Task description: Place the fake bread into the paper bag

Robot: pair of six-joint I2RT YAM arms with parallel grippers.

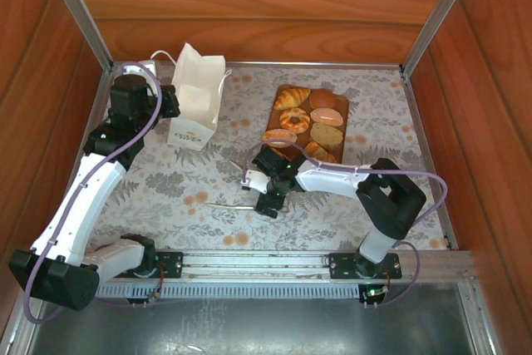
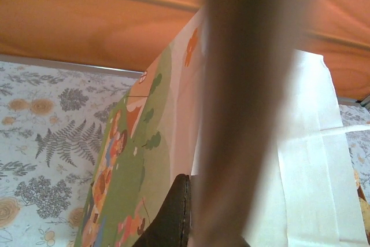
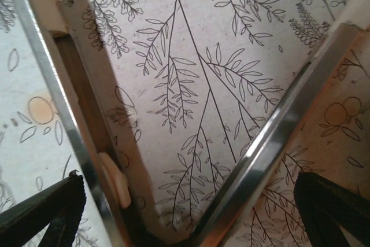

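Observation:
Several pieces of fake bread (image 1: 295,119) lie on a brown board (image 1: 344,125) at the back middle: croissants, glazed rolls and a yellow one. The white paper bag (image 1: 198,101) stands upright at the back left with its mouth open. My left gripper (image 1: 170,107) is shut on the bag's left rim; in the left wrist view the bag wall (image 2: 167,120) is pinched between the dark fingers (image 2: 173,218). My right gripper (image 1: 270,195) hangs low over the tablecloth in front of the board, open. Metal tongs (image 3: 277,143) lie spread in a V between its fingers (image 3: 329,206).
The tongs' thin arms (image 1: 226,204) stick out to the left of the right gripper on the flowered tablecloth (image 1: 191,184). Wooden walls and metal posts close in the table on three sides. A rail (image 1: 249,265) runs along the near edge.

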